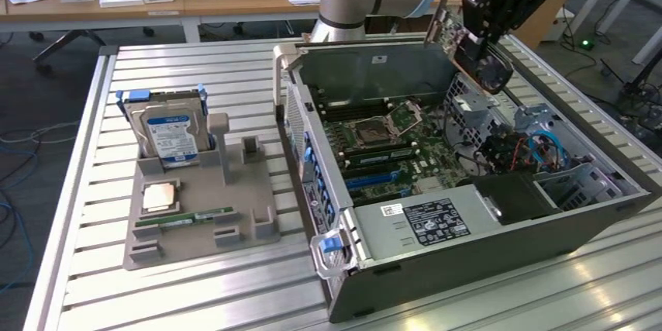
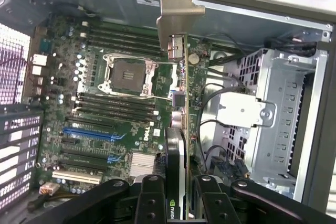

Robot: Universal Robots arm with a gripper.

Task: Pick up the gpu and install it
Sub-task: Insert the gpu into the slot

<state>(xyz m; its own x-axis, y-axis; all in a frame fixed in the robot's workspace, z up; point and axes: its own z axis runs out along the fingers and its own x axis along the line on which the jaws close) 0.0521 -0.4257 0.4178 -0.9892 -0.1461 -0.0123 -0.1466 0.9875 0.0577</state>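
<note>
Fingers: the gripper's (image 2: 177,195) fingers (image 2: 151,198) pinch the gpu (image 2: 181,114), one on each face.
Gpu: held edge-on in the air over the open computer case (image 1: 466,230), with its silver bracket at the end away from the fingers, and not seated in a slot.
Under the card: the motherboard (image 2: 105,108) and its CPU socket (image 2: 128,72).
Bench (image 1: 207,300): a grey holder (image 1: 232,191) at the exterior view's left carries a blue-labelled hard drive (image 1: 170,137) and a RAM stick (image 1: 186,218).

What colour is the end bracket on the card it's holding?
The gpu's bracket is silver, clearest in the wrist view.
</note>
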